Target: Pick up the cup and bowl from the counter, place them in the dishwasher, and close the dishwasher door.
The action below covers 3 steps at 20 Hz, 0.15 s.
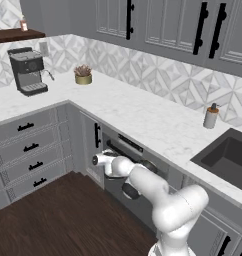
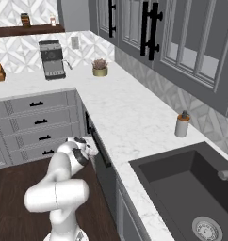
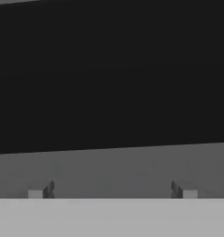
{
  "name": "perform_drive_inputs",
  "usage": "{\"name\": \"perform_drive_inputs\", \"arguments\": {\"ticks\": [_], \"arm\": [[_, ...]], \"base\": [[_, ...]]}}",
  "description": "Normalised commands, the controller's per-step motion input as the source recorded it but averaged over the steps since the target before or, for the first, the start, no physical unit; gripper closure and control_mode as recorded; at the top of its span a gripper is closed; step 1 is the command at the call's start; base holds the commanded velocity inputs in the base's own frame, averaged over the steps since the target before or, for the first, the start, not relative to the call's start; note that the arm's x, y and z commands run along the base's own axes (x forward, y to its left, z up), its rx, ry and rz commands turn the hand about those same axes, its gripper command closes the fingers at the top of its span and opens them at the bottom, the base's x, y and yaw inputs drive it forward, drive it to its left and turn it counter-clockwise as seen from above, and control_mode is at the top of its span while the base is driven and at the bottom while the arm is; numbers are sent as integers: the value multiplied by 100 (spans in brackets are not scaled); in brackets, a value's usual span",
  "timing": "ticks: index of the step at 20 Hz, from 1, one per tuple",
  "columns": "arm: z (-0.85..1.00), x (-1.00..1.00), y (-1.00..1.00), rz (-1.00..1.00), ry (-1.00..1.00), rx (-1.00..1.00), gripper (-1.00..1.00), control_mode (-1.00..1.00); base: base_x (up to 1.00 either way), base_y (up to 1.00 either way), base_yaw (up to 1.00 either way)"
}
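Now my gripper [image 3: 112, 192] is spread wide, holding nothing, pressed close to the dishwasher door [image 1: 124, 150], which stands shut. Cup and bowl likely sit inside; little seems left.

home kitchen, marble counter [image 1: 143, 117], sink [image 2: 182, 181], coffee mach. [image 1: 27, 71], cabs

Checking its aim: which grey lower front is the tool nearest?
The dishwasher door, the only one with a black top strip; the open tool faces it.

Grey cabinets [image 1: 163, 22], patterned backsplash [image 1: 158, 75], dark wood floor [image 1: 58, 220]
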Motion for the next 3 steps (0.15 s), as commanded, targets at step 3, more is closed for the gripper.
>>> {"name": "perform_drive_inputs", "arguments": {"ticks": [3], "arm": [[-1, 0, 0, 0, 0, 0, -100, -100]], "base": [[0, 0, 0]]}}
